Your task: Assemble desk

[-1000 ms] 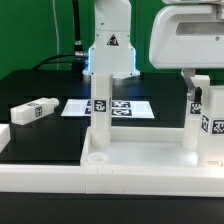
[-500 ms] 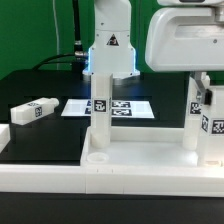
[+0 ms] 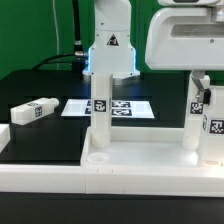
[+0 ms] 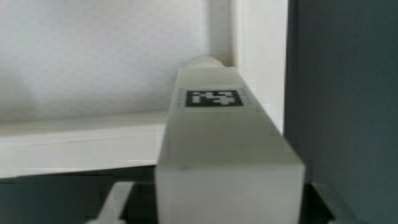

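The white desk top [image 3: 140,168] lies at the front with its rim up. One white tagged leg [image 3: 100,120] stands upright in its corner on the exterior view's left. Two more legs stand at the exterior view's right: one [image 3: 195,125] further back, and a nearer one [image 3: 214,130] under my gripper [image 3: 204,88]. In the wrist view my gripper [image 4: 222,208] is shut on this leg [image 4: 222,140], whose tag faces the camera, with the desk top's rim [image 4: 107,130] behind it. A fourth leg [image 3: 35,111] lies loose on the black table.
The marker board [image 3: 125,108] lies flat on the table behind the standing legs. The robot's base [image 3: 110,45] stands behind it. A white border rail [image 3: 6,135] runs along the exterior view's left edge.
My gripper's body has stayed in place while holding the leg. The other parts have not moved.
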`<move>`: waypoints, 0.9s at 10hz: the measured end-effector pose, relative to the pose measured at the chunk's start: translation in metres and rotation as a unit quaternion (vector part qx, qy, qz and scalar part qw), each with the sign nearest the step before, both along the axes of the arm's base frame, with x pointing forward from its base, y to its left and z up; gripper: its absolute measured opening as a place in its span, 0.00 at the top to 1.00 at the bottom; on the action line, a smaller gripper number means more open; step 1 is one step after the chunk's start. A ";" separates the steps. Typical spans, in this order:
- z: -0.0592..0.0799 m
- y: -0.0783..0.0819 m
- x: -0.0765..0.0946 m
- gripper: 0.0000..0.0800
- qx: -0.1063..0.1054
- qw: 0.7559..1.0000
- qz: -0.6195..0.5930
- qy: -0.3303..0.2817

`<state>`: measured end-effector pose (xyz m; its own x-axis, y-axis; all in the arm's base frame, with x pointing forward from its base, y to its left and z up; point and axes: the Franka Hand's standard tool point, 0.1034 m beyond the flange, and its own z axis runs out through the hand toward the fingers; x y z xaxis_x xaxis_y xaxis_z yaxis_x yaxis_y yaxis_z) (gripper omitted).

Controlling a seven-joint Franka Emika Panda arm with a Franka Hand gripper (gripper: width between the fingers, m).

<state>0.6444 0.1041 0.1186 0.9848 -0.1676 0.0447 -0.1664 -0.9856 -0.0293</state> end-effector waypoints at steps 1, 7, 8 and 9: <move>0.000 -0.001 0.000 0.64 0.002 0.999 -0.043 0.001; -0.002 -0.005 -0.002 0.64 0.025 0.922 -0.386 0.013; -0.002 -0.006 -0.002 0.64 0.030 0.894 -0.447 0.016; -0.002 -0.006 -0.002 0.64 0.031 0.881 -0.472 0.018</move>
